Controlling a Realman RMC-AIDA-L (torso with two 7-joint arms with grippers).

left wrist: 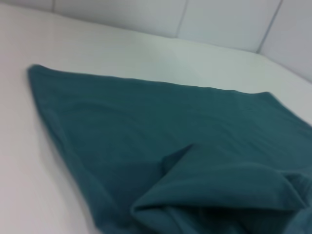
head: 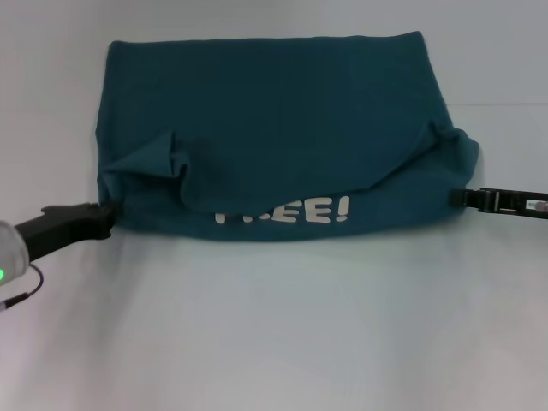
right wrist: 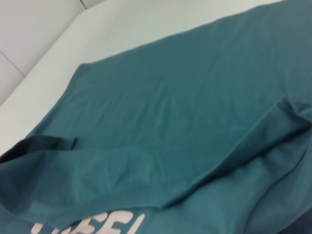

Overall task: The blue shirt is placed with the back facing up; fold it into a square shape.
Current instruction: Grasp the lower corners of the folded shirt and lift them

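Table surface (head: 274, 342), white and smooth, carries the whole workpiece. One table is present.

Workpiece: the blue shirt (head: 274, 111), a dark teal-blue soft knit garment, lies across the far middle of the table as a wide band, far wider than either gripper. One shirt is present. White block lettering (head: 287, 211) shows on a lower layer along its near edge, partly covered by the layer above, so part of the printed front faces up there.

Progress, judged from the lie of the cloth: the shirt appears folded at least once, since an upper layer overlaps the lettered layer and stops short of the near edge. The shape is a broad rectangle, not a square. The upper layer is loose and puckered near both ends, with a raised fold toward the left and another toward the right. Remaining work is probably one or more folds across the width, plus flattening.

Grippers, two in all:
- The left gripper (head: 107, 212), black, sits at the near-left corner of the shirt, touching the cloth edge. Its fingers are closed on the fabric.
- The right gripper (head: 462, 198), black, sits at the right end of the shirt, against the cloth. Its fingers are likewise closed on the fabric.
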